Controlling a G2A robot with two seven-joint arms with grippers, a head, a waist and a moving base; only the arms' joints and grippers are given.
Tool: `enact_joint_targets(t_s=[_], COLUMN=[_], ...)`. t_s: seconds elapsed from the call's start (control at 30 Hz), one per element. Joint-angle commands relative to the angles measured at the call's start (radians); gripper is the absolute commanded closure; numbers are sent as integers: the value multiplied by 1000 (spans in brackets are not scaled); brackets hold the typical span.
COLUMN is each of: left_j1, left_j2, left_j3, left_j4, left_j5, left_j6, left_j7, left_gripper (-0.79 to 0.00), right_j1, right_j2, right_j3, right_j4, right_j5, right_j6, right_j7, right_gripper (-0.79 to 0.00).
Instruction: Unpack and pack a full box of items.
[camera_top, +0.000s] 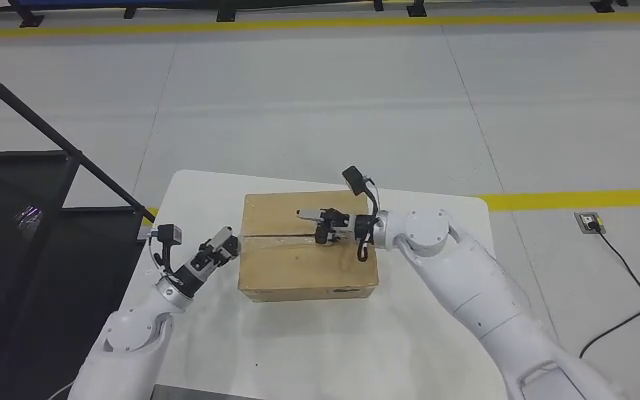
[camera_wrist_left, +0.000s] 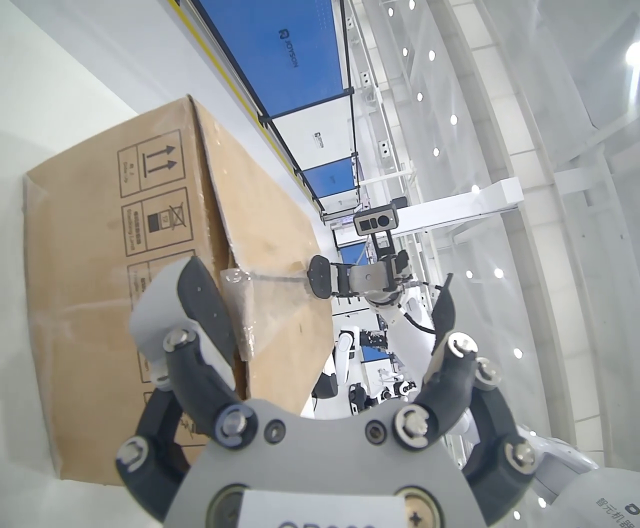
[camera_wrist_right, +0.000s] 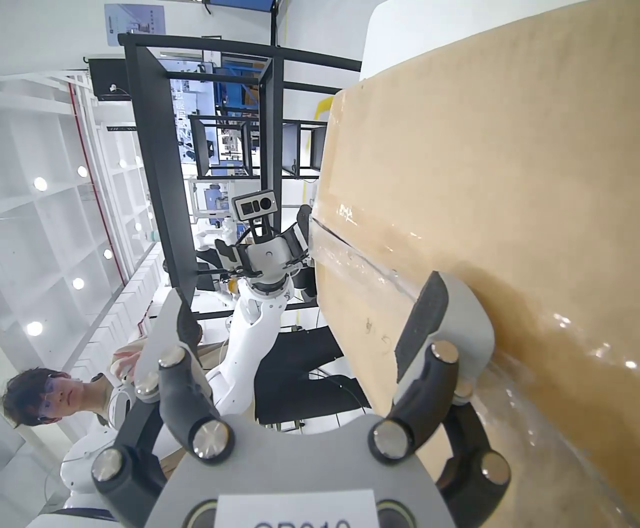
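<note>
A closed cardboard box (camera_top: 300, 265) stands in the middle of the white table (camera_top: 420, 330), its top flaps joined by a clear tape seam (camera_top: 280, 233). My right gripper (camera_top: 318, 225) is moving over the box top, open. In the right wrist view one finger (camera_wrist_right: 440, 310) lies on the cardboard (camera_wrist_right: 475, 165) beside the tape seam (camera_wrist_right: 360, 260). My left gripper (camera_top: 225, 243) is at the box's left end, open, level with the seam. In the left wrist view one finger (camera_wrist_left: 200, 300) is against the box side (camera_wrist_left: 90, 240), by the tape's end (camera_wrist_left: 240, 285).
A black frame and dark rack (camera_top: 40, 200) stand off the table's left side. Bare table lies in front of the box and to its right. A yellow floor line (camera_top: 560, 200) runs behind the table's right corner.
</note>
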Motion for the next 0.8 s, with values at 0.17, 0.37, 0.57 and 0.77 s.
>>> enact_joint_targets(t_s=[0.17, 0.37, 0.57, 0.77], left_j1=[13, 21, 29, 34], left_j2=[1, 2, 4, 4], left_j3=[-2, -4, -9, -8], left_j4=[-15, -23, -30, -31], left_j5=[-16, -27, -35, -42], left_j6=[-5, -11, -16, -20], left_j7=[-16, -26, -35, -40], left_gripper=[-785, -785, -785, -785], right_j1=[47, 78, 99, 111], right_j2=[-69, -135, -197, -253], right_j3=[-77, -131, -170, -193], right_j4=[74, 150, 224, 289], right_j5=[29, 57, 69, 88], right_j6=[-13, -57, -105, -164], right_j7=[-10, -34, -70, -63], right_gripper=[-785, -785, -785, -785])
